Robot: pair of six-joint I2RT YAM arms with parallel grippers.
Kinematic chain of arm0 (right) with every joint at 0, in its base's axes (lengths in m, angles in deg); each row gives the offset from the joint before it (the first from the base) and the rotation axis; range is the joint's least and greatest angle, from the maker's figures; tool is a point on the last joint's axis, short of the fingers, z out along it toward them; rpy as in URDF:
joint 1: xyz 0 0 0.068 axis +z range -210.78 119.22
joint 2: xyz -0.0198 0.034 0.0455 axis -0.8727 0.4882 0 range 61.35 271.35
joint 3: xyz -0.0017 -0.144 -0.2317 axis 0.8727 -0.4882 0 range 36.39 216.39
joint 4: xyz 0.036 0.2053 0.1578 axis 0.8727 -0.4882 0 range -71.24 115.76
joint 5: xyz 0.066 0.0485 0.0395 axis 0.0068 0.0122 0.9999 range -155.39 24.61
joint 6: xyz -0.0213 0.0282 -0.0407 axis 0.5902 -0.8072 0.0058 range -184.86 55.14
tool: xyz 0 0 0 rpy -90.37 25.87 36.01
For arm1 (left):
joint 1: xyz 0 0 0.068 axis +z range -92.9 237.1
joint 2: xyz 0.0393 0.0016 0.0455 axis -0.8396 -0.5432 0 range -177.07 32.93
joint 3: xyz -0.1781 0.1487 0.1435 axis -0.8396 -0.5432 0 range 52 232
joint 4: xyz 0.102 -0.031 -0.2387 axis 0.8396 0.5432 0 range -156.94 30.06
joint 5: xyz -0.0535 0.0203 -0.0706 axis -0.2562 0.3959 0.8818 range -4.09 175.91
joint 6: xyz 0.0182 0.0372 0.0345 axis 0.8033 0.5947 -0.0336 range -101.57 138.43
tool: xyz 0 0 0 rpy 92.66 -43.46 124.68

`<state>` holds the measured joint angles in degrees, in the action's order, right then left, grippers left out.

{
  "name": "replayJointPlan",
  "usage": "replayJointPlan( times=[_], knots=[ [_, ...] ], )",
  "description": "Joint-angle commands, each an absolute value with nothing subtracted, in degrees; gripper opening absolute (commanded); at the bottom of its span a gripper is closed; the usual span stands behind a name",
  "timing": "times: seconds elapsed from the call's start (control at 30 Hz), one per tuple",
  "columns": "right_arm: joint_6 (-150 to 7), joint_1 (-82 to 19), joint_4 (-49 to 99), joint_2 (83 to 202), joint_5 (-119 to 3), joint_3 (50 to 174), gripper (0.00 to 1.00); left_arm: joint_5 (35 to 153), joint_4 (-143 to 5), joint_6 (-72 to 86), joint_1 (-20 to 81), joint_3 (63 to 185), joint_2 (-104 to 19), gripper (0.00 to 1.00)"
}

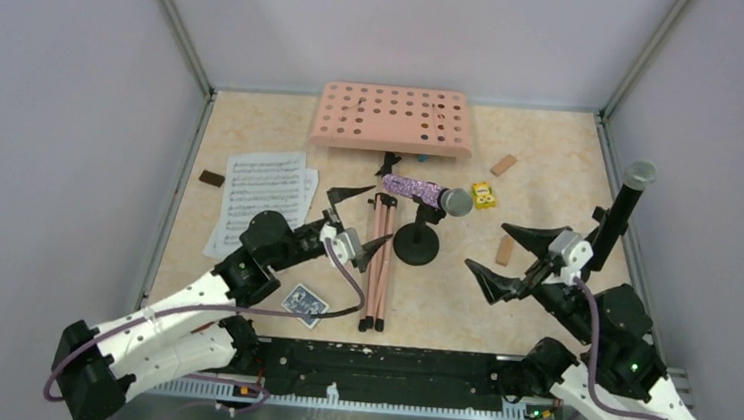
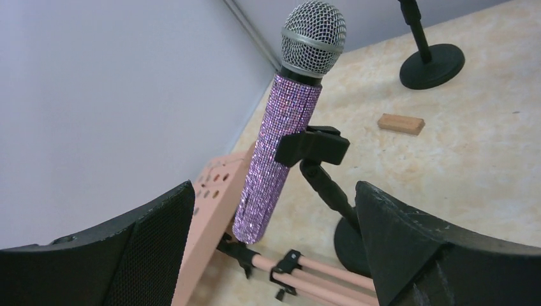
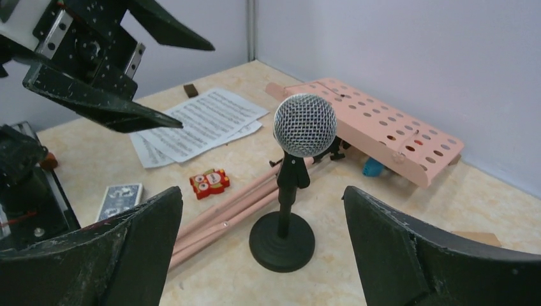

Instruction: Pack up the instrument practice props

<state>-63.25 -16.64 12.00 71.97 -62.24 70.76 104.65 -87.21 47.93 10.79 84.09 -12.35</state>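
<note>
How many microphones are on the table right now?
2. The purple-glitter microphone sits clipped in the centre holder; the black microphone stands upright at far right.

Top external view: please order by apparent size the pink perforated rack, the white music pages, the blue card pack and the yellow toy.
1. Salmon-pink perforated music rack and white sheet-music pages: alike, pages partly hidden.
2. Blue playing-card pack.
3. Small yellow toy.

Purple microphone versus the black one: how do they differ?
The purple microphone has a glittery body, while the black microphone is plain and dark. The purple one leans over in its black holder in the middle; the black one stands more upright, off to the right. Both have grey mesh heads.
</note>
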Motion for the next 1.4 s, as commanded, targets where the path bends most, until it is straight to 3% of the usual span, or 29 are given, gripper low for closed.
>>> replayJointPlan(
  times=[0.0, 0.6, 0.73, 0.97, 1.2, 1.37],
  knots=[
    [-59.32, -16.40, 18.21, 73.12, -59.75, 66.58, 0.94, 109.15, -96.31, 63.36, 10.71, 84.87, -18.77, 0.98],
    [-65.97, -16.44, 36.66, 78.43, -64.22, 55.35, 0.88, 98.72, -109.11, 65.74, 11.61, 93.47, -44.04, 0.95],
    [-65.12, -16.40, 40.87, 79.03, -63.51, 53.08, 0.85, 96.18, -112.18, 63.99, 12.32, 93.65, -45.83, 0.88],
    [-65.12, -16.40, 54.25, 83.66, -58.16, 47.05, 0.87, 98.44, -111.85, 60.84, 13.30, 93.41, -47.66, 0.67],
    [-61.59, -16.41, 62.76, 88.81, -59.35, 44.92, 0.89, 100.96, -111.99, 60.54, 13.72, 93.30, -49.20, 0.62],
    [-58.34, -16.42, 65.82, 93.50, -58.08, 44.93, 0.92, 102.50, -112.33, 60.12, 14.12, 93.98, -50.56, 0.64]
  ],
)
